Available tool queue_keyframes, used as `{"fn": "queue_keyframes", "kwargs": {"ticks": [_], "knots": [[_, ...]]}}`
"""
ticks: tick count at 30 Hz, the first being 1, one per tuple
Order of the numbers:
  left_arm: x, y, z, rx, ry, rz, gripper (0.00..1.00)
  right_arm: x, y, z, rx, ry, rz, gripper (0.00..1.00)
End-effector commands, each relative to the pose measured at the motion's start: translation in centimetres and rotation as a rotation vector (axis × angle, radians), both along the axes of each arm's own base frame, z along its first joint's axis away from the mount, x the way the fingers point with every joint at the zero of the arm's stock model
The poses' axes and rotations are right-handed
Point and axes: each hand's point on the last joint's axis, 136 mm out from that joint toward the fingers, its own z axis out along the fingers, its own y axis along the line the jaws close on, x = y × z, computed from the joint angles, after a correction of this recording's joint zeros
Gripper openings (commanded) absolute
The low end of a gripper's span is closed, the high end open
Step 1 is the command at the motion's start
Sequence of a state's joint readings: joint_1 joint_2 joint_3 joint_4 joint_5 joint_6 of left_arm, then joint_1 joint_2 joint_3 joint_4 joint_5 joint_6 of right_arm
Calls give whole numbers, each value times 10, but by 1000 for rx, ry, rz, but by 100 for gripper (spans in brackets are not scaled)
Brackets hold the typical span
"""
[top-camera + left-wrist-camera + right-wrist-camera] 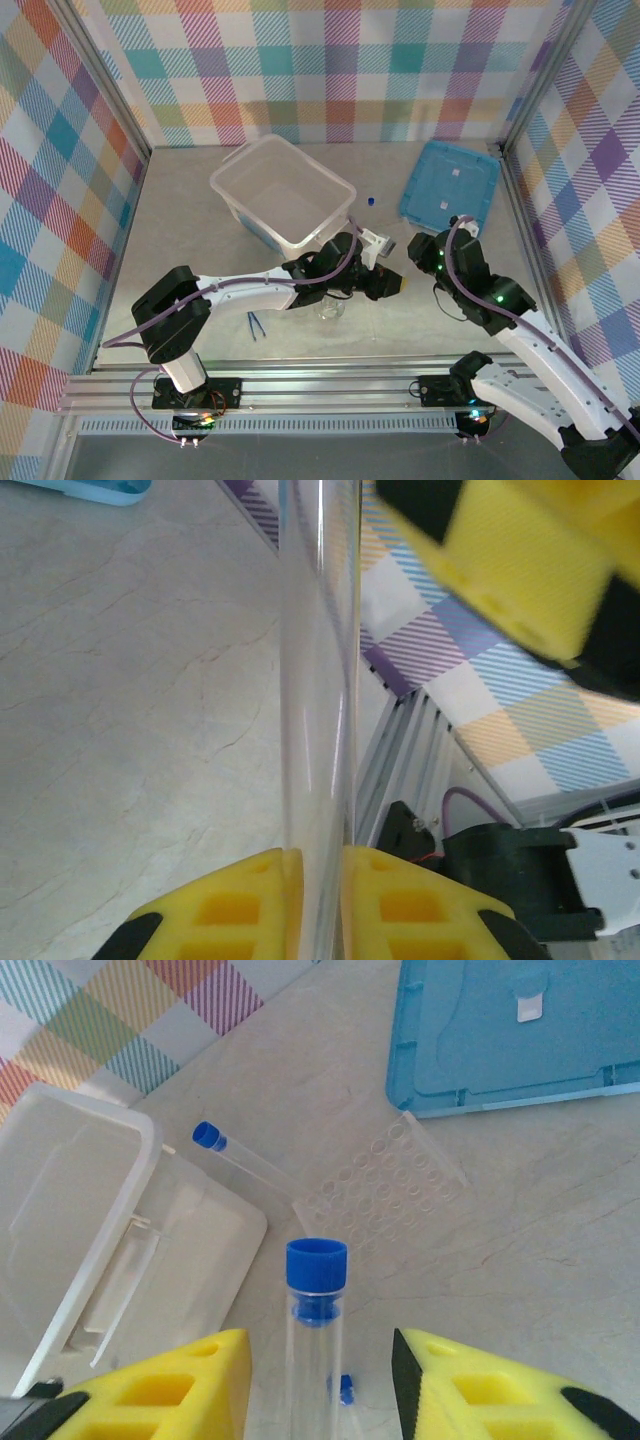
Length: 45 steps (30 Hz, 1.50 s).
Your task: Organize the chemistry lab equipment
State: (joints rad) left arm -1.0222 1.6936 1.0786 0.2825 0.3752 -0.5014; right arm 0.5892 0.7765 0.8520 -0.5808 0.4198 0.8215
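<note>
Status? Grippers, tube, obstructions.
Left gripper shut on tube. Right gripper open around its blue-capped end. Second tube, clear tray lying beyond.

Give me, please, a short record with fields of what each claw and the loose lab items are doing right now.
left claw: shut on a thin clear blue-capped tube
right claw: open, one finger on either side of that tube, not touching it
second blue-capped tube: lying on the table beside the large translucent plastic box
dark blue tweezers: flat on the table near the left arm
flat blue lid: far right of the table
</note>
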Motion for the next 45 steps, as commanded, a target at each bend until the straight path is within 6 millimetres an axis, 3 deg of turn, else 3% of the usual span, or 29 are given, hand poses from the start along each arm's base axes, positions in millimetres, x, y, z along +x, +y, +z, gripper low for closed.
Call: {"fn": "queue_keyframes", "kwargs": {"ticks": [1, 7, 18, 27, 45], "knots": [[8, 5, 10, 35, -94, -14, 5, -7, -3, 23, -26, -12, 64, 43], [10, 17, 2, 128, -202, -43, 5, -9, 9, 28, 6, 82, 230, 42], [14, 35, 11, 150, -299, -49, 5, -12, 16, 11, 62, 185, 331, 42], [11, 34, 7, 143, -290, -72, 4, -6, 31, 7, 198, 203, 420, 42], [3, 32, 9, 118, -285, -115, 4, 4, 33, -11, 303, 268, 488, 38]]}}
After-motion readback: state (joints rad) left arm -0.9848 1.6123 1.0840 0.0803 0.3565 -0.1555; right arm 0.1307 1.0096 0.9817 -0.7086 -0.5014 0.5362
